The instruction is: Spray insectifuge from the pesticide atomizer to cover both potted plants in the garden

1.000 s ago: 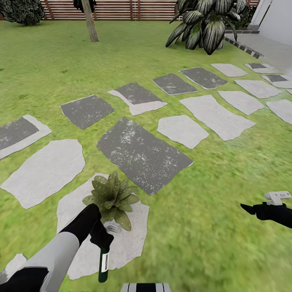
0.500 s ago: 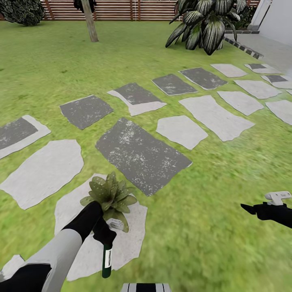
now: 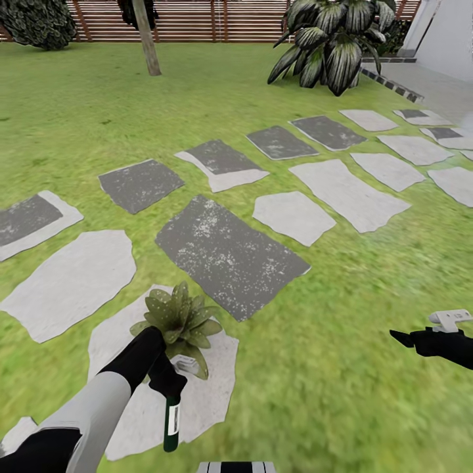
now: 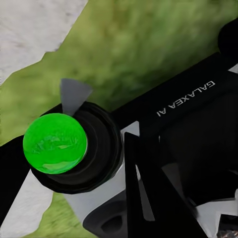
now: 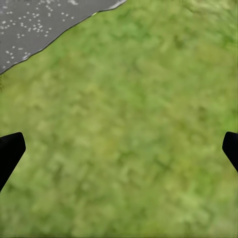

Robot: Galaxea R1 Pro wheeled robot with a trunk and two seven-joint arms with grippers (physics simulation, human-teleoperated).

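Note:
My left gripper (image 3: 166,381) is shut on the pesticide atomizer (image 3: 171,420), a slender dark green bottle with a white label that hangs down over a pale stepping stone (image 3: 210,381). In the left wrist view the atomizer (image 4: 54,144) shows end-on as a bright green round face in a black collar. One potted plant (image 3: 179,322), a low rosette of pointed green leaves, stands on that stone just beyond the gripper. The second potted plant is out of view. My right gripper (image 3: 398,337) hovers open over the lawn at the right; its fingertips (image 5: 11,148) stand far apart above grass.
Flat grey and pale stepping stones (image 3: 226,246) run across the lawn from left to far right. A big dark-leaved shrub (image 3: 332,39), a tree trunk (image 3: 147,39) and a brown slatted fence (image 3: 197,16) line the back. A white house wall (image 3: 453,33) stands at the far right.
The head camera has tilted slightly, shifting the whole picture. My left gripper with the atomizer has edged a little up and to the right. The right arm has stayed put.

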